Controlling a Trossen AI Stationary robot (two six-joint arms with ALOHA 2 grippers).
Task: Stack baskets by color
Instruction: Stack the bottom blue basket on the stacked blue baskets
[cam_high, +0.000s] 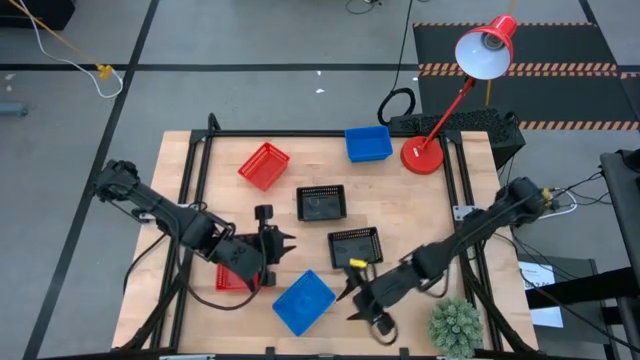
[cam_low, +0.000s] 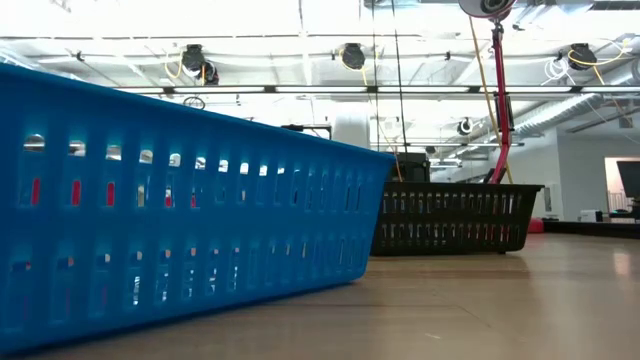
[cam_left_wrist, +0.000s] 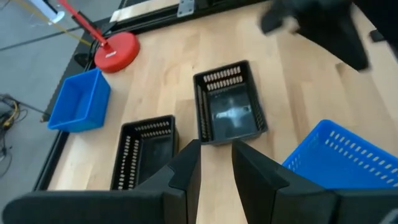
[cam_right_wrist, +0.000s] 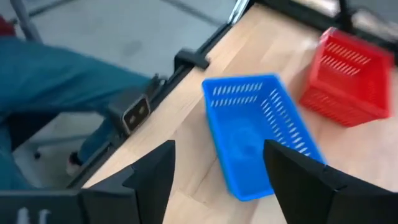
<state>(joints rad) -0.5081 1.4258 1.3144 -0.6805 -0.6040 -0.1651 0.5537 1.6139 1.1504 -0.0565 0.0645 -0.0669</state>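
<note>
Several lattice baskets rest flat on their bottoms on the wooden table. A red basket (cam_high: 264, 165) and a blue one (cam_high: 368, 144) stand toward the far edge, with two black ones (cam_high: 321, 202) (cam_high: 354, 246) in the middle. A second blue basket (cam_high: 303, 301) (cam_right_wrist: 261, 134) sits near the front edge, and a red one (cam_high: 230, 279) (cam_right_wrist: 348, 78) is partly hidden under my left arm. My left gripper (cam_high: 288, 243) (cam_left_wrist: 216, 168) hovers left of the nearer black basket (cam_left_wrist: 229, 106), narrowly open and empty. My right gripper (cam_high: 350, 298) (cam_right_wrist: 219, 155) hangs partly open just right of the near blue basket, touching nothing.
A red desk lamp's base (cam_high: 424, 155) stands at the far right corner and a small green plant (cam_high: 455, 325) at the near right corner. Black frame rails (cam_high: 196, 180) edge the table. Beyond the near edge something teal shows, perhaps a person's leg (cam_right_wrist: 62, 68).
</note>
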